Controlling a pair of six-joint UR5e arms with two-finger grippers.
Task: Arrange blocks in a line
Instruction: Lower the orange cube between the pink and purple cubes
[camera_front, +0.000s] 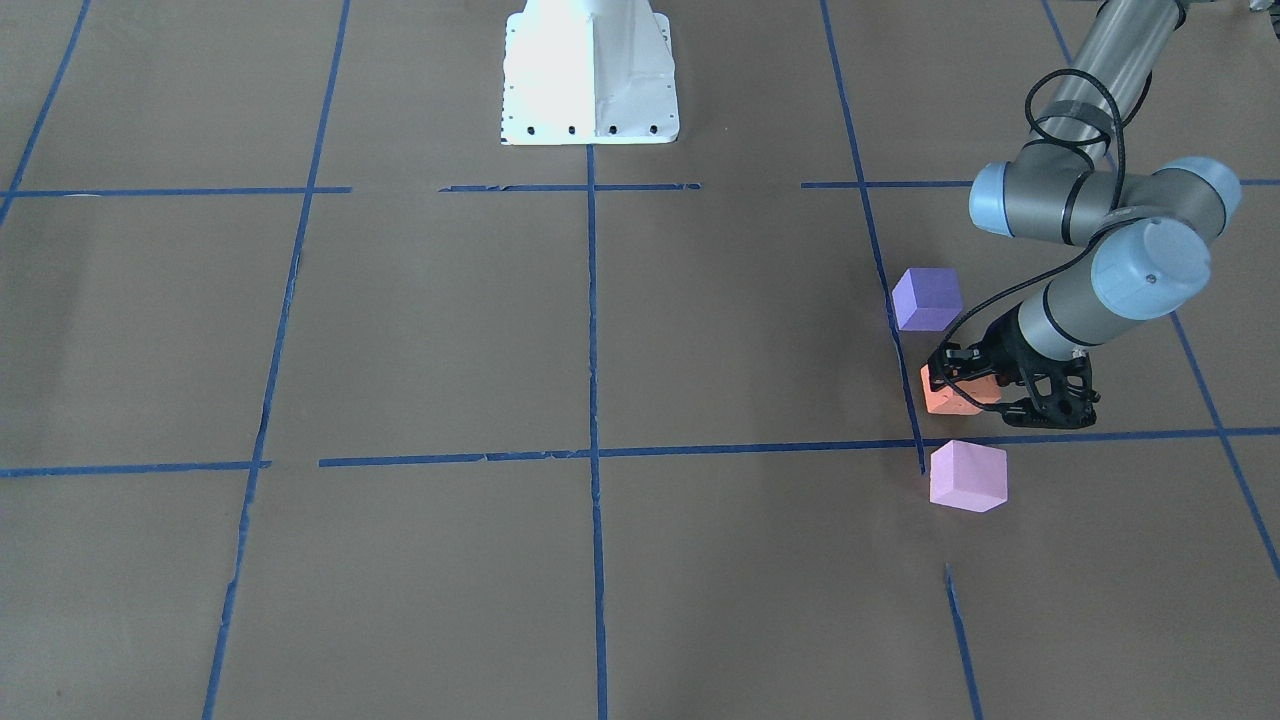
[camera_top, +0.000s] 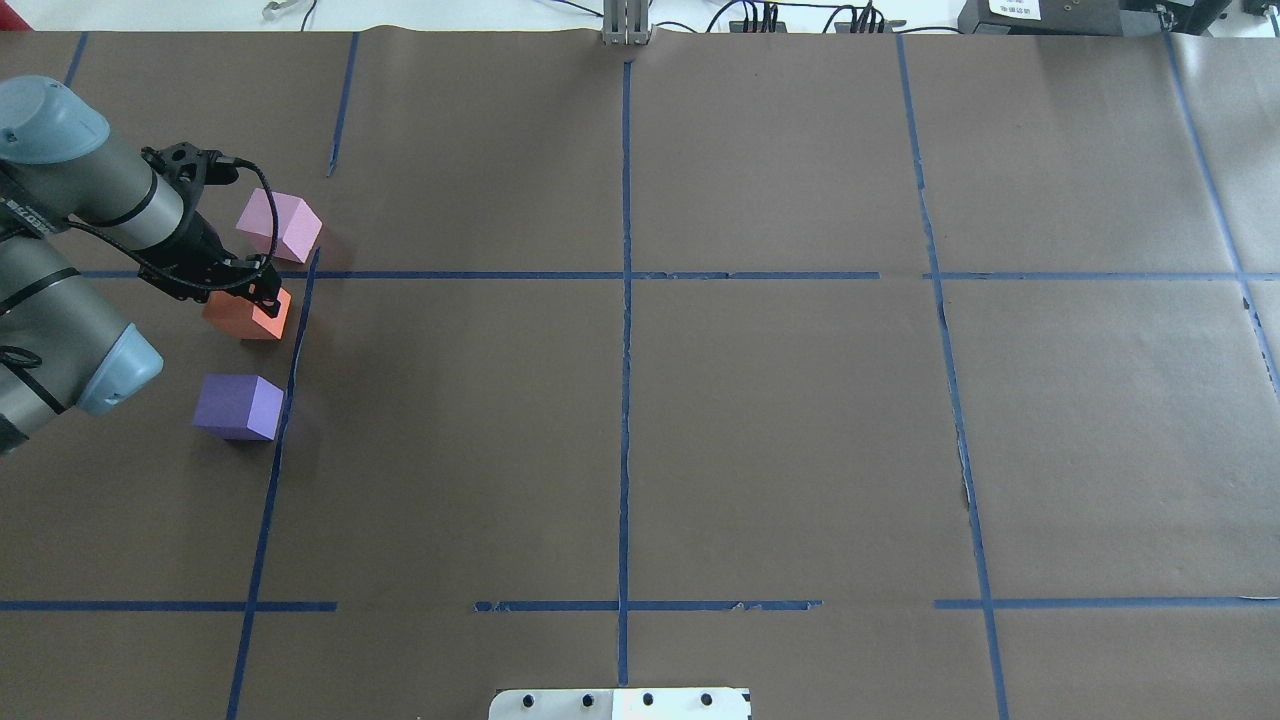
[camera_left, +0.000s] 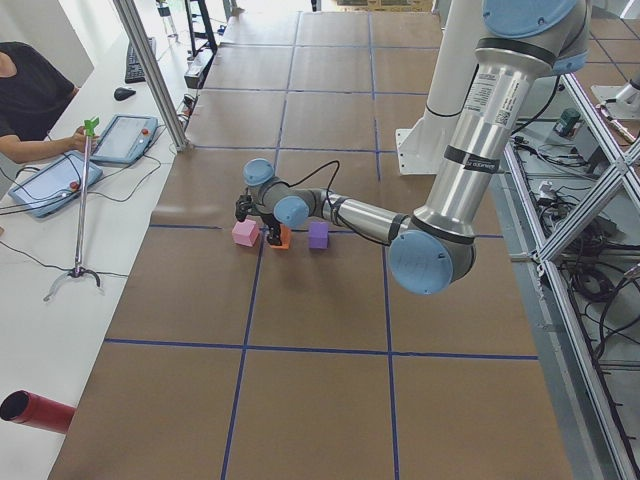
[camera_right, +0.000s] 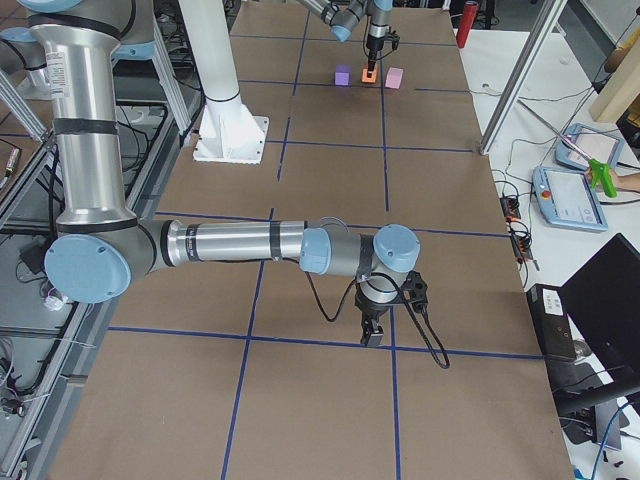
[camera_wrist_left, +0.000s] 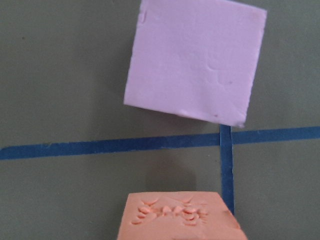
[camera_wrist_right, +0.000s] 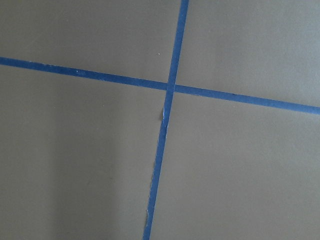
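**Item: orange block in hand, row of three near the bench's left end**

1. Bench (camera_top: 780, 440): brown paper cover, gridded in blue tape.
2. Left arm (camera_front: 1100, 200): reaches out low over the left end.
3. Right arm (camera_right: 230, 242): stretched over the right half. The right gripper (camera_right: 372, 335) points down at a tape crossing, and whether it is open or closed cannot be told.
4. Left gripper (camera_front: 975, 388): fingers closed on two sides of the orange block (camera_top: 250, 320), at or just off the paper.
5. Pink block (camera_top: 280, 225): towards the far edge, near the orange one but apart from it, turned slightly askew.
6. Blue-purple block (camera_top: 238, 405): on the robot's side of the orange one, also apart from it.
7. Tape line (camera_top: 265, 520): runs just beside all three blocks.

Handling note (judgement): the row looks nearly formed. Seat the orange block flat and midway between its neighbours, with one face parallel to the tape. Open the fingers fully before rising, then lift straight up, since soft foam may cling to the fingers and be dragged out of line.
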